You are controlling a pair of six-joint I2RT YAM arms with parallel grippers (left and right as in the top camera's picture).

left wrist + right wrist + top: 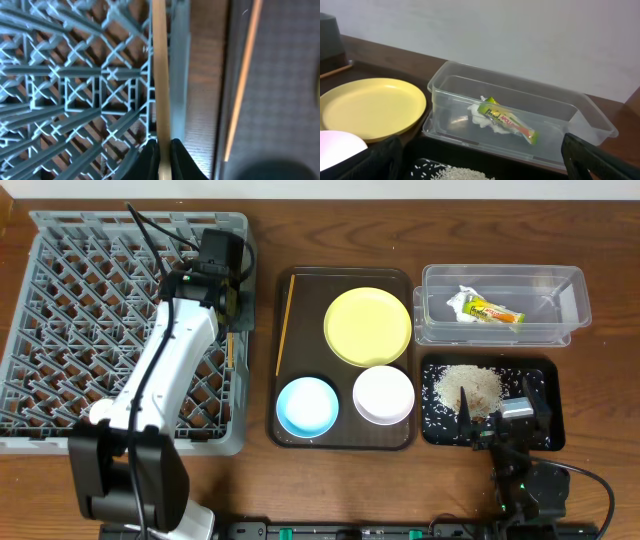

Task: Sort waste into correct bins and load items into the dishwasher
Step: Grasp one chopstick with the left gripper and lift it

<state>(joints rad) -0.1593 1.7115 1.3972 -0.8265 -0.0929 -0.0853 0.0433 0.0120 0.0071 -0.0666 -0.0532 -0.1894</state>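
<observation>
My left gripper (164, 150) is shut on a wooden chopstick (160, 75) at the right wall of the grey dish rack (60, 330); overhead it sits near the rack's right edge (232, 310). A second chopstick (285, 325) lies on the left of the brown tray and shows in the left wrist view (242, 80). The yellow plate (368, 326), light blue bowl (307, 405) and white bowl (383, 394) rest on that tray. The snack wrapper (507, 120) and white paper scrap (482, 116) lie in the clear tub (500, 305). My right gripper (480, 160) is open above the black tray (545, 375). A white cup shows in the rack, partly hidden by my left arm.
The brown serving tray (345, 438) sits between the rack and the bins. A heap of rice grains (470, 388) lies in the black tray. The right arm's base (525, 480) is at the table's front edge, the left arm's base (130, 480) at front left.
</observation>
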